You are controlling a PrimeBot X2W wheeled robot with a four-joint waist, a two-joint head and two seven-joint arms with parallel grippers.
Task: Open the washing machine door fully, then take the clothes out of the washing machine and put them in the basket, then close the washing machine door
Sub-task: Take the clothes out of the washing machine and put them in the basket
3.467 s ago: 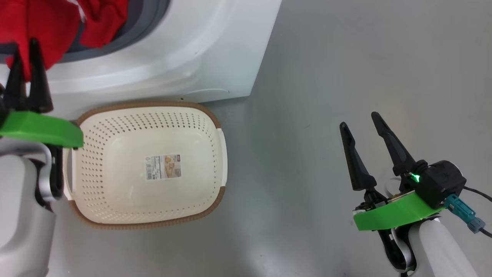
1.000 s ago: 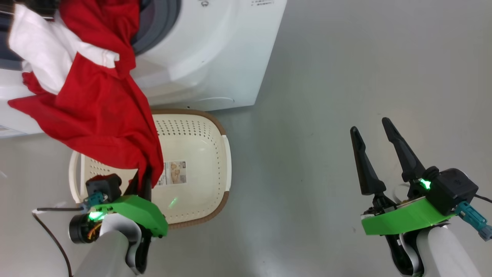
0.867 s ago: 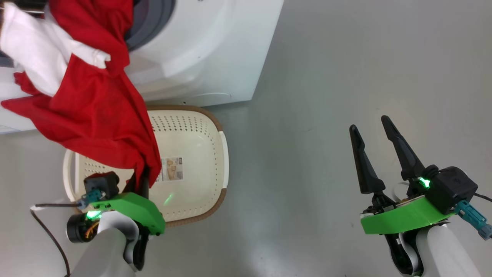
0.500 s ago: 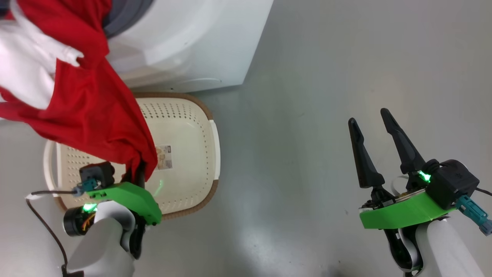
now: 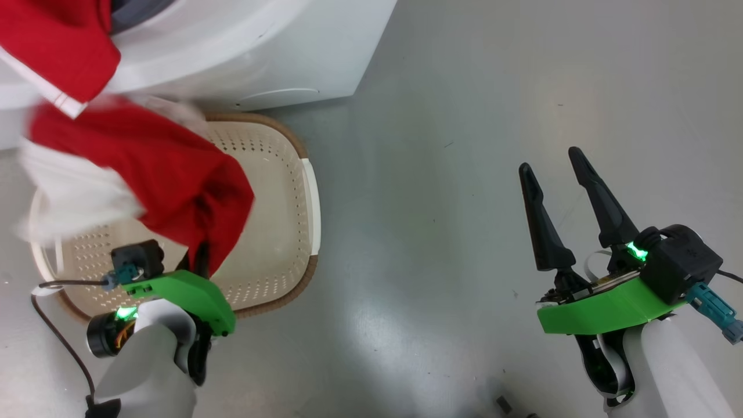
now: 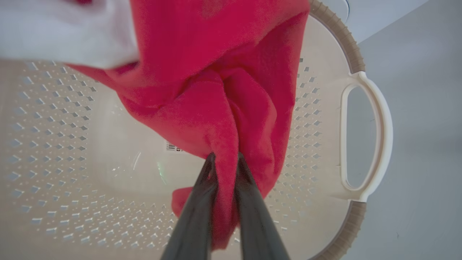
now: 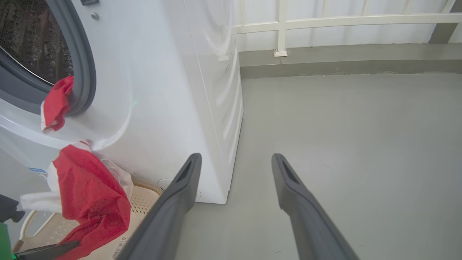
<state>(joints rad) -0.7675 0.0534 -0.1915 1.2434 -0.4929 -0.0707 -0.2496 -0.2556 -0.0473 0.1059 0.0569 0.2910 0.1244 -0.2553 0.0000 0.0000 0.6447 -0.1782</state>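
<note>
My left gripper [image 5: 200,261] is shut on the red and white clothes [image 5: 162,174], which hang blurred over the cream basket [image 5: 307,174]. In the left wrist view the two fingers pinch a fold of the red clothes [image 6: 202,72] above the basket's smooth floor [image 6: 54,126]. A second red garment [image 7: 56,104] hangs out of the washing machine [image 7: 162,90] over its grey gasket [image 7: 85,72]. The washing machine door is out of view. My right gripper [image 5: 550,160] stands open over bare floor to the right, holding nothing.
The basket sits on the grey floor right in front of the washing machine [image 5: 261,52]. A low grey kerb [image 7: 343,61] and white railing [image 7: 281,29] close off the floor behind. A small dark bit [image 5: 502,403] lies near my right arm.
The held garment has come away from the machine's opening and dropped lower over the basket; my left gripper stays shut on it. The head camera has shifted. The right arm has kept its pose.
</note>
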